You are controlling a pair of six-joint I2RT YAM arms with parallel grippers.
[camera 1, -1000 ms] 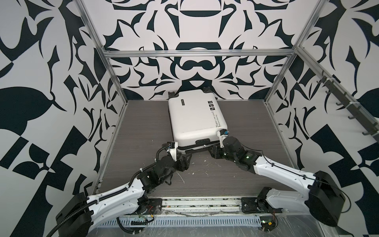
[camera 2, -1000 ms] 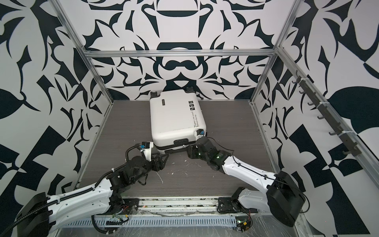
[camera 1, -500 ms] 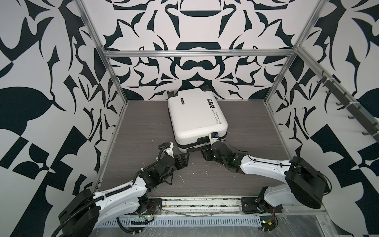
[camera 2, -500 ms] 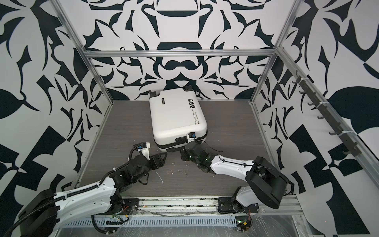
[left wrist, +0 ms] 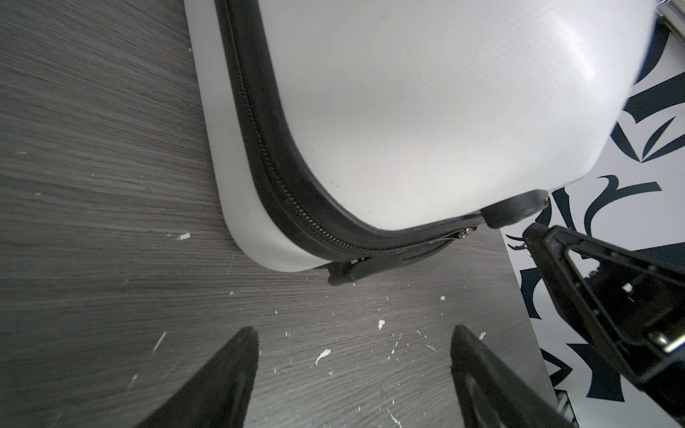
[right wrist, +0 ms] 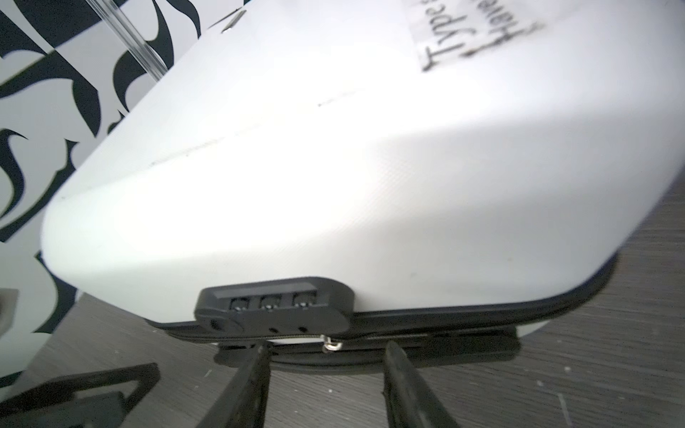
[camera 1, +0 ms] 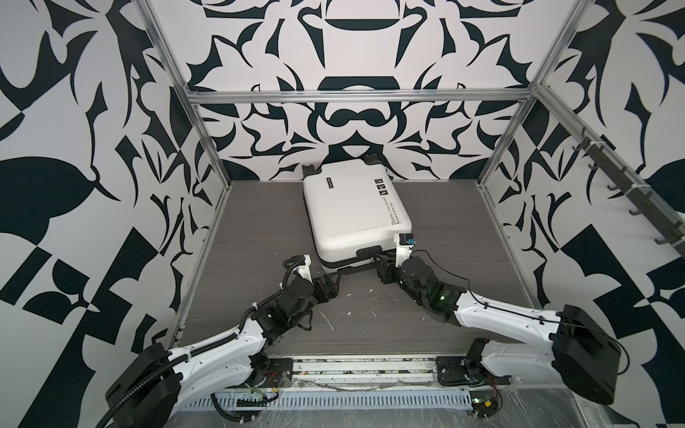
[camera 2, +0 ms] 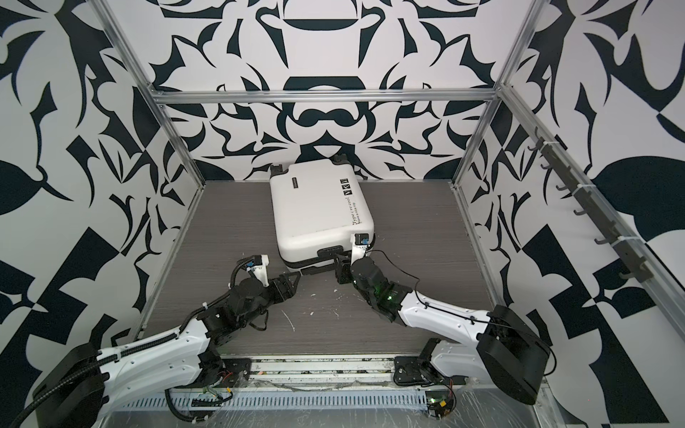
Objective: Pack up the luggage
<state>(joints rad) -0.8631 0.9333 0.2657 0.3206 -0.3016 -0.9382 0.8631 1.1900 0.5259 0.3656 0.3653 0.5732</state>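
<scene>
The luggage point(camera 1: 352, 215) lies shut and flat on the desk point(camera 1: 259, 222), straight ahead of both claws. The right claw point(right wrist: 326, 346) is apart, its tips either side of the zip pull point(right wrist: 331, 344) just under the lock point(right wrist: 274, 304), not yet pinching it. The left claw point(left wrist: 354, 329) is wide apart and empty, just short of the luggage's near corner. This looks like the zipping stage. Next, the right claw likely needs to pinch the small pull squarely and draw it along the seam while the left steadies the shell.
</scene>
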